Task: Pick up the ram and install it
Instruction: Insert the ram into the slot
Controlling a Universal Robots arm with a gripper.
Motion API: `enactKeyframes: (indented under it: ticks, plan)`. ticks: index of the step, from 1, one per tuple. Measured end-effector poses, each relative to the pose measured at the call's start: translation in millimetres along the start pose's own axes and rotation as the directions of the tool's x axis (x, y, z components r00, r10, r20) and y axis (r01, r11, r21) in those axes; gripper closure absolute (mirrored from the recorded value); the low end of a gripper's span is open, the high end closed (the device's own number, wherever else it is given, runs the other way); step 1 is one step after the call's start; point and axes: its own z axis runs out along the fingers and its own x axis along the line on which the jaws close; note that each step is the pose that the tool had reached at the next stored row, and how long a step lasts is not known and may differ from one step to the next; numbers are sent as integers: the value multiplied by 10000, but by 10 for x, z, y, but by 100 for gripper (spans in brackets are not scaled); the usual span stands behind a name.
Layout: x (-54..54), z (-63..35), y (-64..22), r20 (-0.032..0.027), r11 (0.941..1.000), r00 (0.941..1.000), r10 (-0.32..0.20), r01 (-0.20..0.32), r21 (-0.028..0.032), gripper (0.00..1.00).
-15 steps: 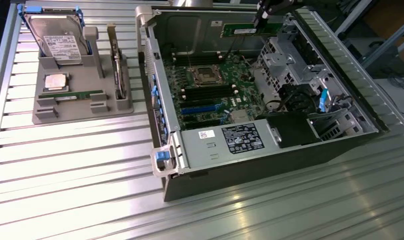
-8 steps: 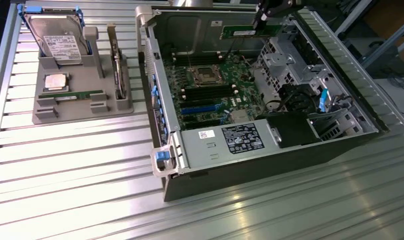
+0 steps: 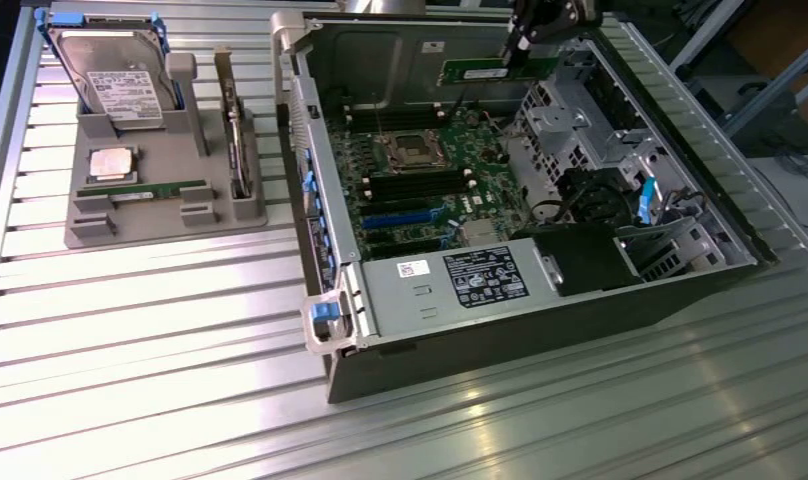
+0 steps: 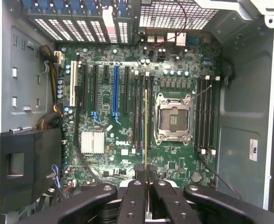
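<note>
End effector point(image 4: 145, 169) pinches thin, flat green ram point(image 3: 474, 71).

Your gripper point(image 4: 146, 169): all black, slight gloss. Two slim fingers point(image 4: 139, 177) at centre, flat-faced, squared tips. Thicker linkage bars point(image 4: 88, 203) outside them, one each side, with rounded edges. You see round recessed screws point(image 4: 104, 188) at pivots, plus small holes point(image 4: 131, 203) in row down inner links. In exterior view your gripper point(image 3: 518, 48) reads as narrow dark bars under bulkier black body.
</note>
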Motion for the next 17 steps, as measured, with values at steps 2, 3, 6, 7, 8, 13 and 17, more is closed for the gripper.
enactKeyframes:
  ticks: [2, 3, 6, 7, 8, 13, 17]
  plan:
    - [1, 28, -1, 0, 10000, 10000, 1, -1, 0, 88]
    - [1, 39, -2, 0, 10000, 10000, 0, 0, 0, 88]
    - [2, 72, -3, 0, 10000, 10000, 0, 0, 0, 88]
    - [2, 79, -3, -1, 10000, 10000, 0, 0, 0, 88]
    - [2, 85, -3, 0, 10000, 10000, 1, -1, 0, 88]
    - [3, 141, -6, 0, 10000, 10000, 0, 0, 0, 88]
    - [4, 176, -7, 0, 10000, 10000, 0, 0, 0, 88]
